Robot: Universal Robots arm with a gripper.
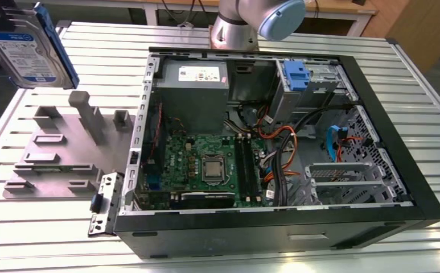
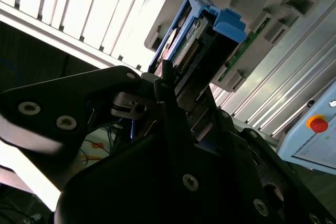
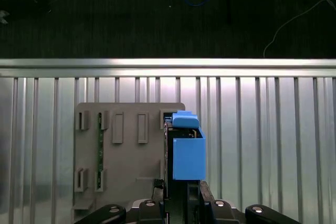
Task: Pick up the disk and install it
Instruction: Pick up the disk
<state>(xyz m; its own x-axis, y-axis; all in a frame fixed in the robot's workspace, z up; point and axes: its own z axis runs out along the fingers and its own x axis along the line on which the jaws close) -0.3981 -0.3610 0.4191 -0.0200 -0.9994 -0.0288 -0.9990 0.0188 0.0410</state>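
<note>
Blue-railed and silver-grey, the disk [image 1: 24, 48] hangs in the air above the fixture [image 1: 56, 153], near the table's [image 1: 421, 102] far corner at the exterior view's left, well apart from the case [image 1: 280, 227]. The step in hand looks like the carry. It should go best with the disk kept square, the grip firm, and its lower edge clear of the fixture's posts and the case wall. In the first wrist view the gripper [image 3: 181, 195] is clamped on the disk, narrowly parted, pressing it from both sides.
</note>
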